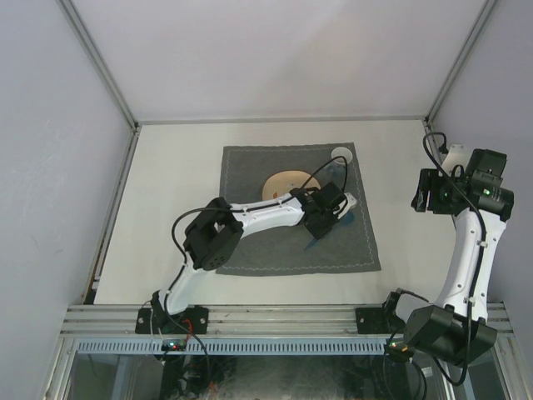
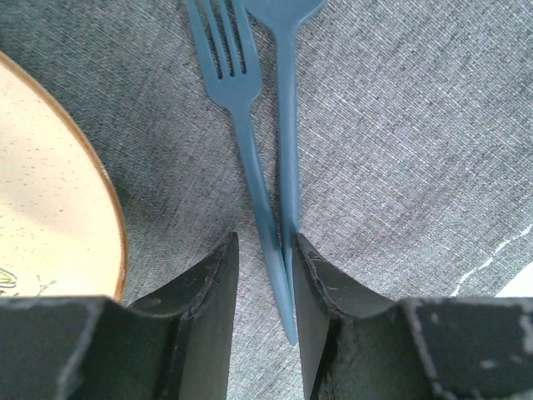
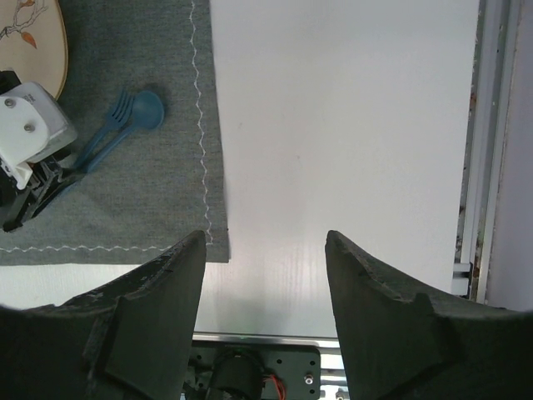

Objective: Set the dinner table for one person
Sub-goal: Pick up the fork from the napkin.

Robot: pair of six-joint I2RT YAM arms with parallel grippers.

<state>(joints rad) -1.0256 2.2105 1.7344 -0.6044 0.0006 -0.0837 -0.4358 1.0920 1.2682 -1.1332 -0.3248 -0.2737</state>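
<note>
your left claw (image 2: 265, 250) stands partly apart, its jaws straddling the handle ends of the blue fork (image 2: 241, 92) and spoon (image 2: 287, 100). both lie flat on the grey cloth (image 1: 250, 250), just right of the plate (image 1: 279, 183). the spoon handle sits against the right jaw and the fork has slack, so centre the gap before you close, and stay low so neither handle slips out. the bench (image 1: 166, 250) lies under the cloth. your right claw (image 3: 265, 242) hangs apart and empty over its bare right side.
</note>
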